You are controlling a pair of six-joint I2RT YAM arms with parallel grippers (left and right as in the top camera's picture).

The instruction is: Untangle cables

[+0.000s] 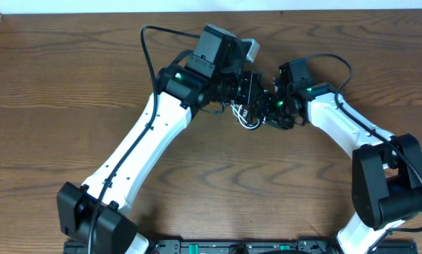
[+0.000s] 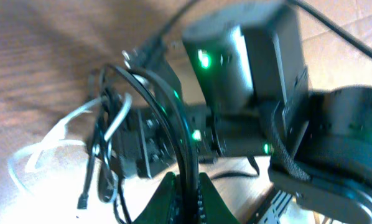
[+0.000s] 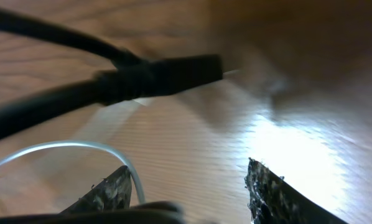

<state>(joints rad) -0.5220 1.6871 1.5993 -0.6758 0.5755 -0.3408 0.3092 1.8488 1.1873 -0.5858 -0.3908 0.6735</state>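
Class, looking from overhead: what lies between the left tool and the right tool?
The cables, a small tangle of black and white loops; the overhead view shows it.

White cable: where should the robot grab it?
Probably on its open loop, where the white cable bows out clear of the black cables. Come from the loop's outer side, away from the tangle, pinching across the thin strand.

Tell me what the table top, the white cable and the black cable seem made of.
The table top looks like wood or laminate, brown grain with a soft sheen. The white cable is probably smooth flexible plastic, slightly translucent. The black cable is likely matte rubbery plastic, with a moulded plug end.
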